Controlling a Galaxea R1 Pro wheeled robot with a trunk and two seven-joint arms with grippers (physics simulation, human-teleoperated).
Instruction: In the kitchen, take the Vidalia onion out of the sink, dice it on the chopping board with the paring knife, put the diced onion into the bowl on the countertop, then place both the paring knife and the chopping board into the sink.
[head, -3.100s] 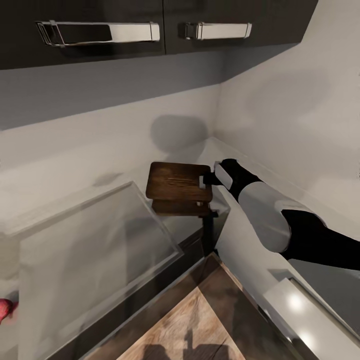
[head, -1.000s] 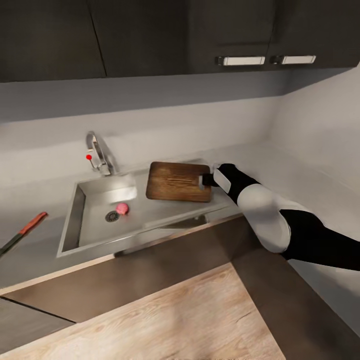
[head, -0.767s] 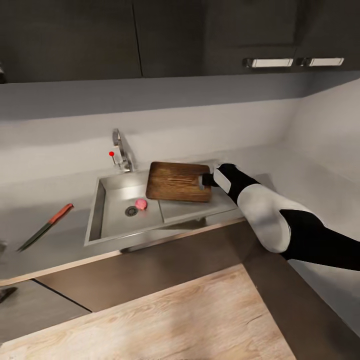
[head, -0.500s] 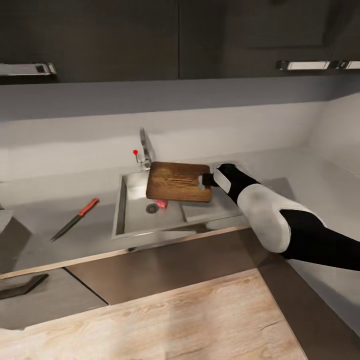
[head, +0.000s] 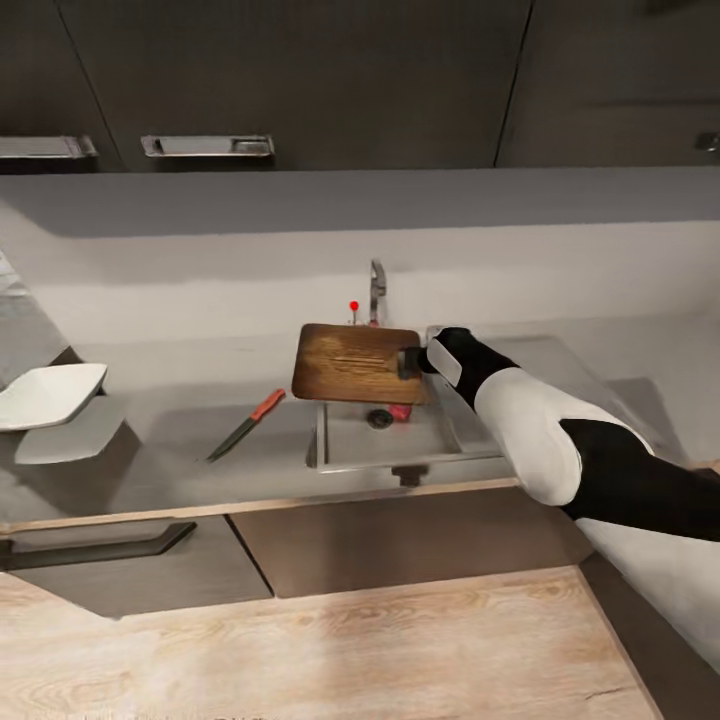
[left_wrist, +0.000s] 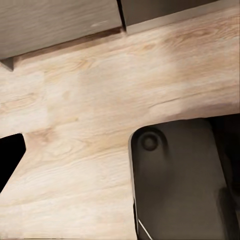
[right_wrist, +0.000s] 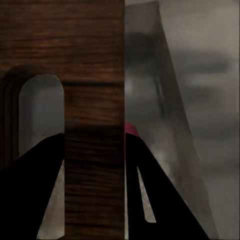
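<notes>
My right gripper (head: 410, 362) is shut on the handle end of the dark brown chopping board (head: 352, 362) and holds it level above the sink (head: 345, 450). In the right wrist view the board (right_wrist: 92, 75) sits between my two black fingers (right_wrist: 157, 200), beside its slot hole. The pinkish Vidalia onion (head: 401, 412) peeks out from under the board next to the drain; a sliver of the onion (right_wrist: 131, 130) shows past the board's edge. The paring knife (head: 247, 424) lies on the grey countertop (head: 150, 450), left of the sink. The white bowl (head: 48, 394) stands at far left.
The chrome tap (head: 377, 290) with its red knob (head: 353, 305) rises behind the board. Dark wall cabinets (head: 300, 80) hang overhead. Wooden floor (left_wrist: 90, 100) and my dark base (left_wrist: 175, 180) fill the left wrist view, with a black finger edge (left_wrist: 9, 159) at one side.
The head view has swung across the kitchen, so the sink now lies under the held board, and the knife and bowl have come into view. The right gripper's hold on the board is unchanged.
</notes>
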